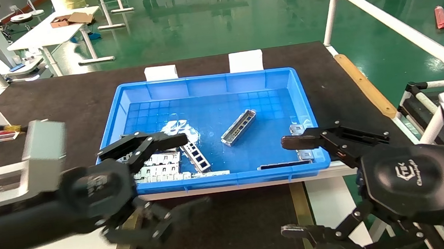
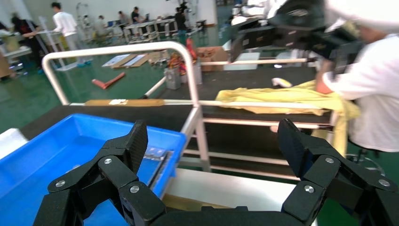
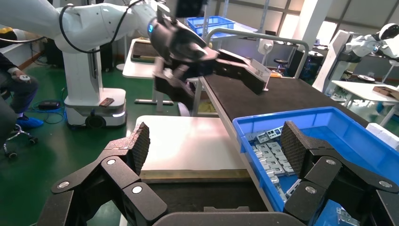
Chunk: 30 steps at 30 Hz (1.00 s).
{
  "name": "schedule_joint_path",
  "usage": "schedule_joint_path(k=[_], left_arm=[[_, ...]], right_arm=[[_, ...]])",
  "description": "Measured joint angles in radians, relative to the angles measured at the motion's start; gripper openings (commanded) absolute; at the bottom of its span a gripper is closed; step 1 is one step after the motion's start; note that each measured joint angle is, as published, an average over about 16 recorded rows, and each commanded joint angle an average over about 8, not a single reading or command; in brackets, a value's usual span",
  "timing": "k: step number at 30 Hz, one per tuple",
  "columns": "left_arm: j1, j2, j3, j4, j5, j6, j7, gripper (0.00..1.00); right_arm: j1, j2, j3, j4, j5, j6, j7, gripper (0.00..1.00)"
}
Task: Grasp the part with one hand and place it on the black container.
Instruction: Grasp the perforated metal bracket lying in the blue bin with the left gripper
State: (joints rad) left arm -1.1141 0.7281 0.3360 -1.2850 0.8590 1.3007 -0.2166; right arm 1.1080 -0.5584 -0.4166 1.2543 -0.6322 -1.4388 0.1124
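Observation:
The part [image 1: 239,127], a long narrow silver channel strip with small slots, lies slanted on the floor of the blue bin [image 1: 209,85], right of its middle. The black container [image 1: 237,230], with a matte black floor and olive side rails, sits in front of the bin at the near edge; its rail and floor [image 3: 197,193] also show in the right wrist view. My left gripper [image 1: 187,171] hovers open over the bin's near left corner. My right gripper [image 1: 290,186] hovers open at the bin's near right corner. Both hold nothing.
Flat silver plates [image 1: 160,168] and a ladder-like bracket [image 1: 196,157] lie in the bin's near left. Two white blocks [image 1: 161,72] stand behind the bin. A white tube rail [image 1: 392,20] runs along the table's right side. A white panel [image 3: 188,141] flanks the container.

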Motion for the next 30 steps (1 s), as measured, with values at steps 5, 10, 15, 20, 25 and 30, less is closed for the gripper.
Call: schedule_joint_path(k=[5,10,15,20,25,30], left_arm=[[-0.035,0.067,0.037,0.024,0.079,-0.078,-0.006,1.0],[-0.087,0.153,0.082,0.087,0.17,-0.156,-0.005,1.0],[-0.15,0.254,0.126,0.194,0.256,-0.229,0.013,1.0],[-0.215,0.361,0.164,0.332,0.33,-0.298,0.048,1.0],[-0.272,0.464,0.192,0.48,0.387,-0.362,0.098,1.0],[-0.315,0.546,0.215,0.615,0.429,-0.421,0.158,1.0]], right_arm=[[0.0,0.0,0.0,0.0,0.0,0.0,0.0,1.0],[0.0,0.0,0.0,0.0,0.0,0.0,0.0,1.0],[0.0,0.0,0.0,0.0,0.0,0.0,0.0,1.0],[0.0,0.0,0.0,0.0,0.0,0.0,0.0,1.0],[0.0,0.0,0.0,0.0,0.0,0.0,0.0,1.0],[0.0,0.0,0.0,0.0,0.0,0.0,0.0,1.0]])
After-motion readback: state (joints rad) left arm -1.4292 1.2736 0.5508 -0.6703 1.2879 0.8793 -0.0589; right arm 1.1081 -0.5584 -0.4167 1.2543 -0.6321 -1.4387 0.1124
